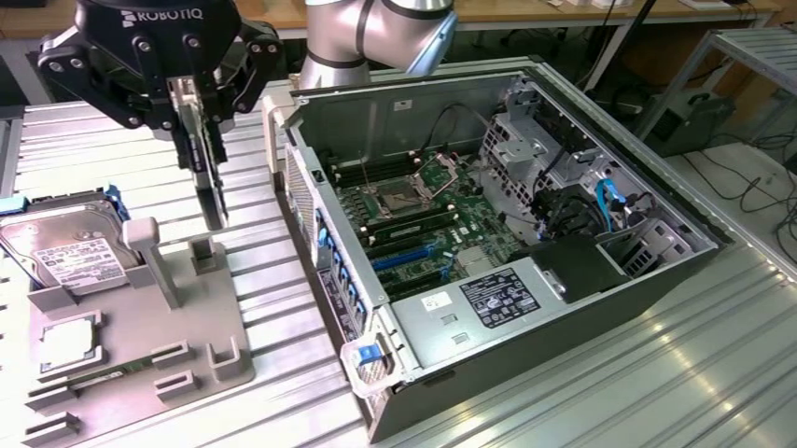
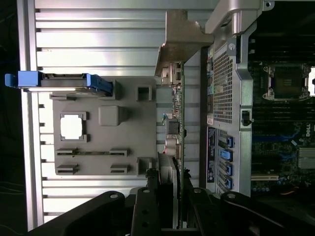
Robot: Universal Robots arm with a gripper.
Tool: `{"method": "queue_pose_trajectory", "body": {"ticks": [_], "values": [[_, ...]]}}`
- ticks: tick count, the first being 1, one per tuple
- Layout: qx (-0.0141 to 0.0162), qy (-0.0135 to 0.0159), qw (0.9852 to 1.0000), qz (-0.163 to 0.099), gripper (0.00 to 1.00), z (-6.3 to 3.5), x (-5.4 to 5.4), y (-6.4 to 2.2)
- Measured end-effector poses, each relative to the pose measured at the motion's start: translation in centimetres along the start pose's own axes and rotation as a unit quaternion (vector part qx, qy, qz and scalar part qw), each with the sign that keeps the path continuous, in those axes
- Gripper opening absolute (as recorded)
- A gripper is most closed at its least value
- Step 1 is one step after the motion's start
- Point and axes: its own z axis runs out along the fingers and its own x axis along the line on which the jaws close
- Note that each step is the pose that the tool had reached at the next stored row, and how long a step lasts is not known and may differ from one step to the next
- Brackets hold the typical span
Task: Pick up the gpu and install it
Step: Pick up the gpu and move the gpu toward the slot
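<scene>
My gripper [image 1: 197, 110] is shut on the gpu [image 1: 207, 177], a thin dark card that hangs edge-down from the fingers. It is held in the air beside the grey holder tray [image 1: 149, 317], to the exterior view's left of the open computer case [image 1: 412, 103]. In the wrist view the gpu [image 2: 179, 123] appears edge-on between my fingers [image 2: 147, 199], its pale metal bracket [image 2: 183, 44] at the far end. It hovers over the gap between the holder tray [image 2: 108, 105] and the case wall [image 2: 221, 88].
A silver hard drive [image 1: 62, 247] in a blue frame stands at the tray's back, and a processor chip [image 1: 69, 341] lies in a tray pocket. Inside the case the motherboard [image 1: 424, 224] shows blue slots [image 1: 405, 257]. Ribbed metal table [image 1: 648, 373] surrounds everything.
</scene>
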Motion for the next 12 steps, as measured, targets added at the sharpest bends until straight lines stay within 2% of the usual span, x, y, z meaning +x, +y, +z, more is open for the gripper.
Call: {"method": "queue_pose_trajectory", "body": {"ticks": [12], "values": [[-0.0001,0.0,1.0,0.0,0.27,0.03,-1.3,0.01]]}}
